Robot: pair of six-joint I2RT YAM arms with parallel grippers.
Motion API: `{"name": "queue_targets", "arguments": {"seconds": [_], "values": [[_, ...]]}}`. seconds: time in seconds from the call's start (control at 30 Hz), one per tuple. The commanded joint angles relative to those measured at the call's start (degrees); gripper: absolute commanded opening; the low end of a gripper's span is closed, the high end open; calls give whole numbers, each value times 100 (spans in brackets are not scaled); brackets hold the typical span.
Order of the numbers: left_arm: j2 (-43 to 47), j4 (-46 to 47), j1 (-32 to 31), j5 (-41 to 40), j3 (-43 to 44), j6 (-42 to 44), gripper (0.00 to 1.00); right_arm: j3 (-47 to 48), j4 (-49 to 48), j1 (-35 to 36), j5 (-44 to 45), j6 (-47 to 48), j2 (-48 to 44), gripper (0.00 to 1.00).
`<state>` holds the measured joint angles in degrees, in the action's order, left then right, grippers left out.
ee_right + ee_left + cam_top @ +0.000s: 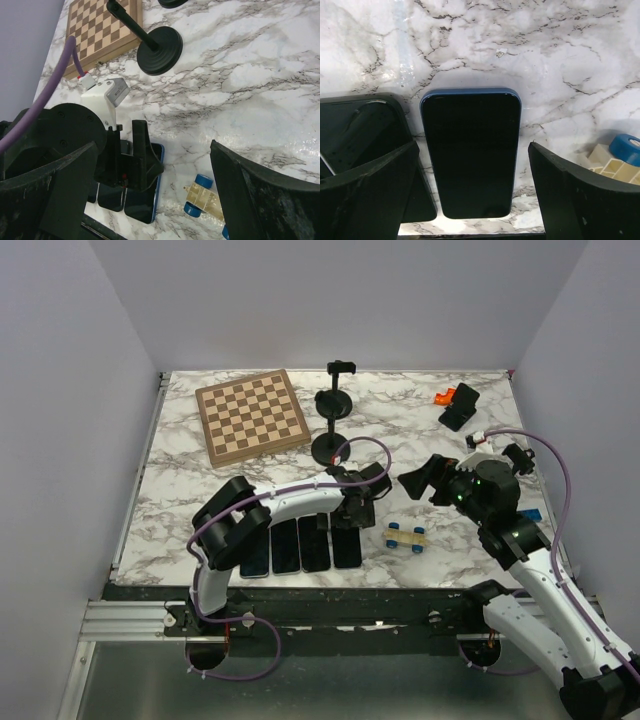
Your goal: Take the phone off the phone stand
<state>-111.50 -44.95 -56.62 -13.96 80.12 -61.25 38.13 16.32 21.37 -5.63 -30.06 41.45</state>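
**Phone lies flat, stand apart**

The phone [470,150], blue-edged with a dark screen, lies face up on the marble tabletop [450,530]. The black phone stand [328,448], round-based with a thin pole, stands upright farther back, not touching it.

A robotics lab test cell is indicated. A marble-patterned table [400,410] is enclosed on three sides by plain pale walls [60,420]. An aluminium rail [125,620] is seen at the near edge, where two robot arms [290,503] trailing purple cables [566,480] are bolted. Unrelated props are laid out: a chessboard [251,416] well beyond the left gripper [353,518], a toy car [406,536] just right of it.
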Motion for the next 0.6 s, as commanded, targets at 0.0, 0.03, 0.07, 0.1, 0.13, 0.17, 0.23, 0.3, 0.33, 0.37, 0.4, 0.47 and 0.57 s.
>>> {"name": "queue_targets", "arguments": {"seconds": [0.0,0.03,0.07,0.1,0.13,0.17,0.23,0.3,0.33,0.37,0.4,0.47,0.57], "values": [[510,-58,20,-232,-95,65,98,103,27,8,-33,-72,-58,100],[604,-59,20,-254,-109,99,99,114,38,9,-33,-83,-54,100],[734,-75,19,-288,-120,125,99,124,51,8,-34,-87,-58,100],[863,-75,19,-328,-132,175,98,140,65,9,-28,-96,-53,100],[1036,-67,15,-365,-148,228,98,157,82,10,-24,-97,-56,100],[1220,-57,11,-406,-166,272,98,174,105,1,-19,-101,-58,100],[1681,-8,2,-480,-193,450,98,231,162,4,25,-97,-61,100],[2189,162,2,-511,-274,718,98,305,249,11,104,-96,-91,100],[2454,319,2,-540,-361,874,98,347,300,7,149,-82,-121,100],[2786,510,2,-563,-483,1030,98,398,347,12,194,-57,-150,100],[3083,674,10,-595,-601,1186,98,465,403,14,245,-27,-181,100],[3772,978,11,-714,-854,1531,98,603,560,11,362,20,-276,100],[4854,1351,28,-905,-1289,2136,98,798,734,17,537,89,-525,100]]}}
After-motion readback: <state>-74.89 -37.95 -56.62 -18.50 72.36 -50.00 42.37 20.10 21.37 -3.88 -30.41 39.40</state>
